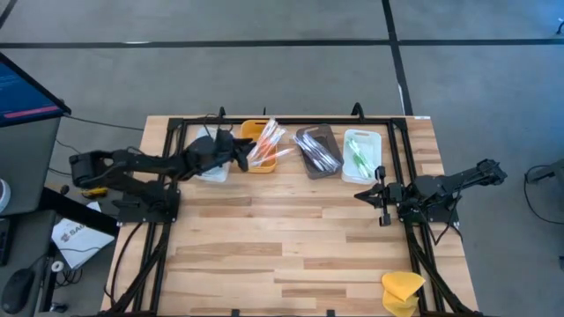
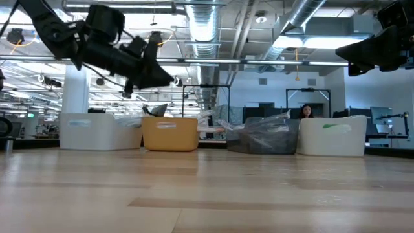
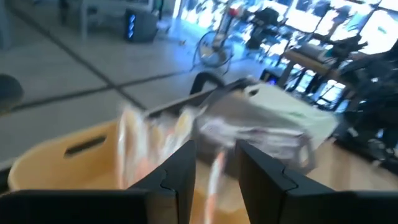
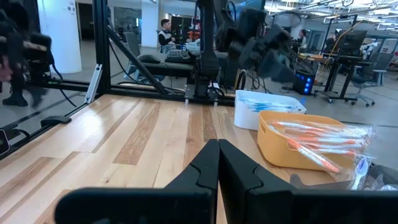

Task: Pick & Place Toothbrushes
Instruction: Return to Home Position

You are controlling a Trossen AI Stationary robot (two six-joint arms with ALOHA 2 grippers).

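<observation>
Seen from above, the left gripper (image 1: 242,156) hangs over the far side of the wooden surface (image 1: 282,242), above where a white bin (image 1: 214,173) meets the yellow bin (image 1: 252,130), from which wrapped orange toothbrushes (image 1: 270,145) stick out. Further along the row, a gray bin (image 1: 327,131) holds dark toothbrushes (image 1: 317,154) and a second white bin (image 1: 374,139) holds green toothbrushes (image 1: 357,158). The right gripper (image 1: 364,195) sits just in front of that last bin, and a yellow lump (image 1: 402,291) lies at the near right corner.

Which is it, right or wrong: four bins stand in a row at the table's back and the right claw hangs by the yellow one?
Wrong arm: the high view shows the left claw by the yellow bin; the right claw sits apart from it, farther right. The rest holds.
</observation>
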